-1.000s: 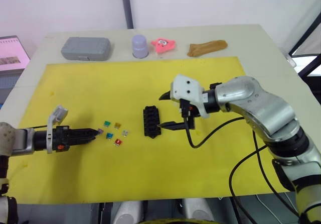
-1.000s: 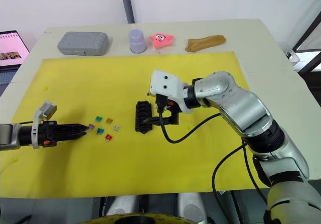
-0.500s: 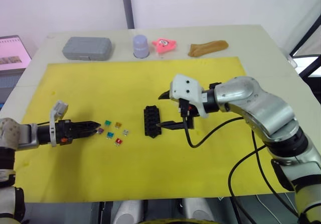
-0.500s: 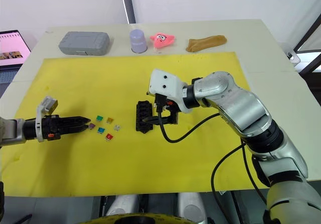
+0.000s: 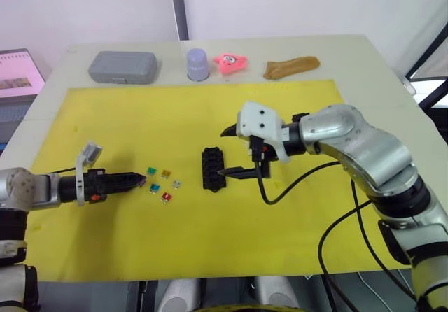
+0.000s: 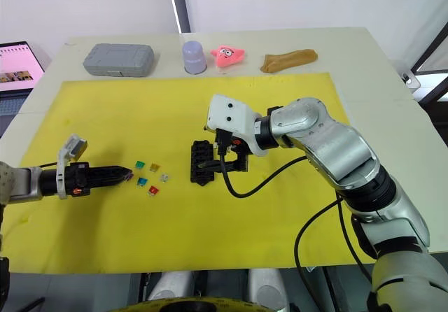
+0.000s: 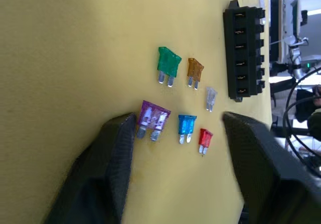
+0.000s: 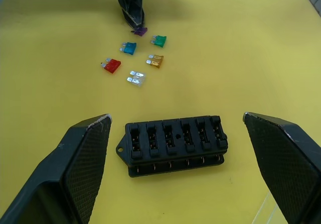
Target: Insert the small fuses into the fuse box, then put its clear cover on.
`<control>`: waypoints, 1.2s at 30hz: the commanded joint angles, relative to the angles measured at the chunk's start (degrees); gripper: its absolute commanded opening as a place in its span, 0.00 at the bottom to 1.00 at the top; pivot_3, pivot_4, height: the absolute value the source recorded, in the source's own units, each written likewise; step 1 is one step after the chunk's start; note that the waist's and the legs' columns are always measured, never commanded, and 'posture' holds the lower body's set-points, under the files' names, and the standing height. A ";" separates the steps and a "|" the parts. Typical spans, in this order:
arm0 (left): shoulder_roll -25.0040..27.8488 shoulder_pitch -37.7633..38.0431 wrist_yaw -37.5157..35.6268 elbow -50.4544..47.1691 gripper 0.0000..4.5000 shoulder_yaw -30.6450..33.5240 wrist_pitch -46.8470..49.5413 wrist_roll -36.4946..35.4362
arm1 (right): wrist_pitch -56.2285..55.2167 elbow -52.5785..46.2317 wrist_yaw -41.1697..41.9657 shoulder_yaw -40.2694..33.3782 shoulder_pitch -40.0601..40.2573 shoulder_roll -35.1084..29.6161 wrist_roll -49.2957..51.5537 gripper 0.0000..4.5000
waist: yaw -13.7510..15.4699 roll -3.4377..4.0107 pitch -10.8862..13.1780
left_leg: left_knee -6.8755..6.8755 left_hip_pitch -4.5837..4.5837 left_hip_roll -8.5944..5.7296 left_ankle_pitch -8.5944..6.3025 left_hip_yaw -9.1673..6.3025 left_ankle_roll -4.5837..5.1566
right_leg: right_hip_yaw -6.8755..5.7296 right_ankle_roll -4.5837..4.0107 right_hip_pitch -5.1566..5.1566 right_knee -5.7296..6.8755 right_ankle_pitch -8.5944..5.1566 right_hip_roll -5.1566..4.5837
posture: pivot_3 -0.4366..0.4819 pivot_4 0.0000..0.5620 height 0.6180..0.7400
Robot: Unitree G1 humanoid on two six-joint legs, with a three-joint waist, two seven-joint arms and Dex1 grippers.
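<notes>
The black fuse box (image 5: 211,170) lies mid-mat, its slots empty in the right wrist view. My right gripper (image 5: 231,154) hangs open just to its right, one finger above and one at its near corner. Several small fuses lie loose to its left: green (image 7: 168,63), orange (image 7: 195,69), pale grey (image 7: 211,97), blue (image 7: 187,125), red (image 7: 205,136) and purple (image 7: 153,117). My left gripper (image 7: 179,117) is open low over the mat, with one finger (image 7: 118,143) right beside the purple fuse. The clear cover shows just an edge at the lower right of the right wrist view.
The yellow mat (image 5: 280,102) covers most of the table. Along the back edge stand a grey case (image 5: 122,66), a lavender cup (image 5: 198,64), a pink toy (image 5: 229,62) and a tan cloth (image 5: 292,67). A laptop screen (image 5: 21,67) sits beyond the left edge.
My left arm has shifted and turned slightly, its tips staying at the purple fuse. The right gripper and the fuse box have not moved.
</notes>
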 commanded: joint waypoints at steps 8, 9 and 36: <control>-0.42 0.71 0.26 0.27 0.30 -2.12 -2.18 1.33 | -0.73 -1.36 -0.25 -1.70 -1.50 -0.03 -0.43 1.00 | -0.10 0.00 0.00 | 0.00 0.00 0.00 0.00 0.00 0.00 | 0.00 0.00 0.00 -0.01 0.00 0.00 | 0.48 0.27 1.00; -0.41 0.73 0.30 0.44 0.30 -2.10 -2.38 1.47 | -0.73 -1.38 -0.21 -1.73 -1.51 -0.04 -0.39 1.00 | -0.10 0.00 0.00 | 0.00 0.00 0.00 0.00 0.00 0.00 | 0.00 0.00 0.00 -0.01 0.00 0.00 | 0.48 0.27 1.00; -0.56 13.81 -0.50 -14.78 0.01 11.58 -25.75 1.68 | 0.93 -3.88 -0.29 -6.39 4.80 -1.63 3.39 1.00 | -0.20 -0.01 0.00 | -0.08 -0.02 0.08 0.00 0.03 0.00 | -0.03 0.00 -0.06 -0.09 0.00 -0.01 | 0.48 0.27 1.00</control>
